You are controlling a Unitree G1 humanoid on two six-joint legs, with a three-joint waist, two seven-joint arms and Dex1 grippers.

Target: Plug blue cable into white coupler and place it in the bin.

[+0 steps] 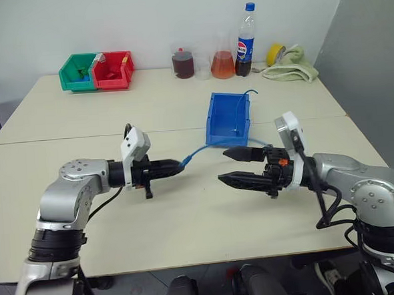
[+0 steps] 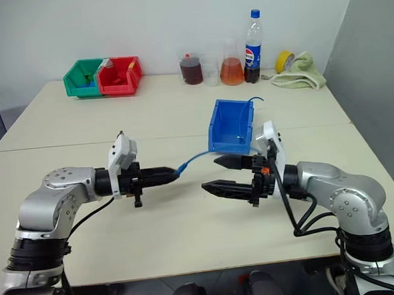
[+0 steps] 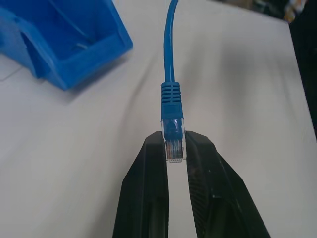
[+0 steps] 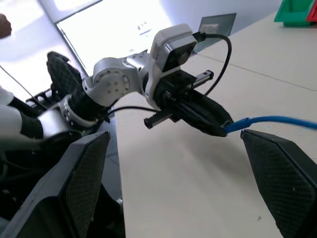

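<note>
While the left gripper (image 1: 178, 166) hovers above the pale counter (image 1: 188, 215), its black fingers (image 3: 148, 188) are clenched on the clear plug at one end of the blue cable (image 3: 170, 54). That plug shows tiny metal contacts, and a ribbed blue boot sits just behind it. From the fingers, the thin light-blue cable rises in a shallow arc to the bright blue bin (image 1: 217, 123), which stands on the counter between the two arms with its open side upward. More blue cable loops inside the bin and over its rim. Facing the left gripper, the right gripper (image 1: 233, 166) is spread wide and empty.
</note>
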